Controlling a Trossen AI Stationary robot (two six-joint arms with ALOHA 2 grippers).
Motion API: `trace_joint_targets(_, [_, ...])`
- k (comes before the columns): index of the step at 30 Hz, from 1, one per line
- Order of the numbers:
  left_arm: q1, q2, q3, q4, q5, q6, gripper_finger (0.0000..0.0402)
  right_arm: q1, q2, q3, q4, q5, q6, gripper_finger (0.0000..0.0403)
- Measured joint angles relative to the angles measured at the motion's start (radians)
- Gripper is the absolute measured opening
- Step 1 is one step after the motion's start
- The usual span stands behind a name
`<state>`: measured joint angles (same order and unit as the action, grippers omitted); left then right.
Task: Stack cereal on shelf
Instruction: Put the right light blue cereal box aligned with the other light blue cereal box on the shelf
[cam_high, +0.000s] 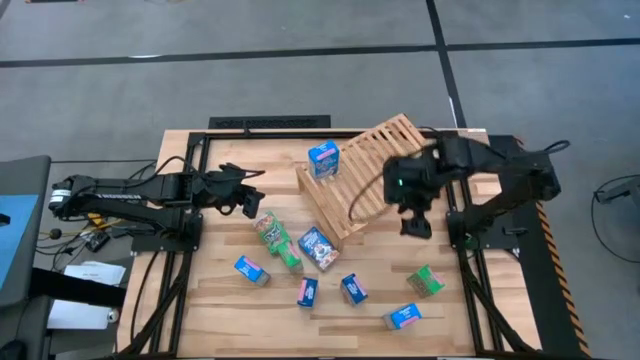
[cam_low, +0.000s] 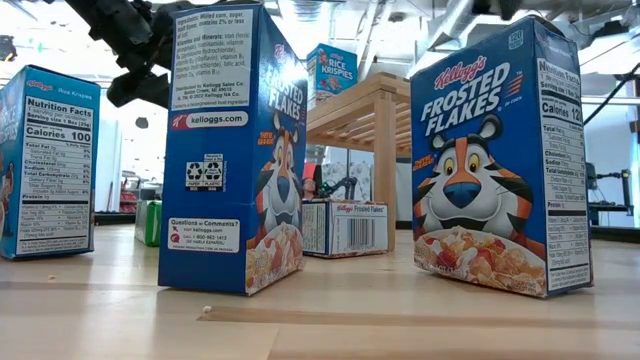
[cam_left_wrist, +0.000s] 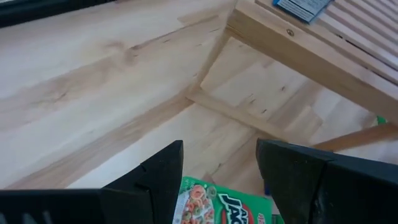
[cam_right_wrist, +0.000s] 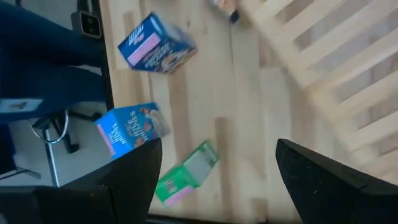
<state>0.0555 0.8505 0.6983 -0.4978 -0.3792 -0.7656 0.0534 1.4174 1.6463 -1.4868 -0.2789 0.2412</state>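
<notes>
Your left gripper (cam_high: 250, 203) hangs empty, jaws apart, above the green cardboard cereal box (cam_high: 268, 228); descend off-centre and you may knock it over. Right gripper (cam_high: 415, 224), also spread and empty, moves quickly beside the tilted light-wood slatted rack (cam_high: 372, 170), apparently holding one blue box (cam_high: 323, 158). Plank tabletop (cam_high: 200, 290); grey floor around.

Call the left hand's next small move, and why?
Probably lower the left hand onto the green Apple Jacks box and close. The wrist view shows its fingers apart, empty, with that box just below them. Only the Rice Krispies box sits on the shelf so far. The right hand is moving, open, empty.
</notes>
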Motion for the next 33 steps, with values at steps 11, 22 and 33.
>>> trace_joint_targets(11, [0.000,0.000,0.000,0.000,0.111,0.080,0.0192,0.406,0.004,0.000,0.055,0.256,0.405,0.0338])
trace_joint_targets(22, [0.000,0.000,0.000,-0.001,0.106,0.065,0.0192,0.706,0.131,-0.001,0.130,0.398,0.518,0.0338])
trace_joint_targets(33, [-0.001,0.000,0.000,0.000,0.079,0.017,0.0192,0.890,0.172,-0.176,0.342,0.515,0.648,0.0338])
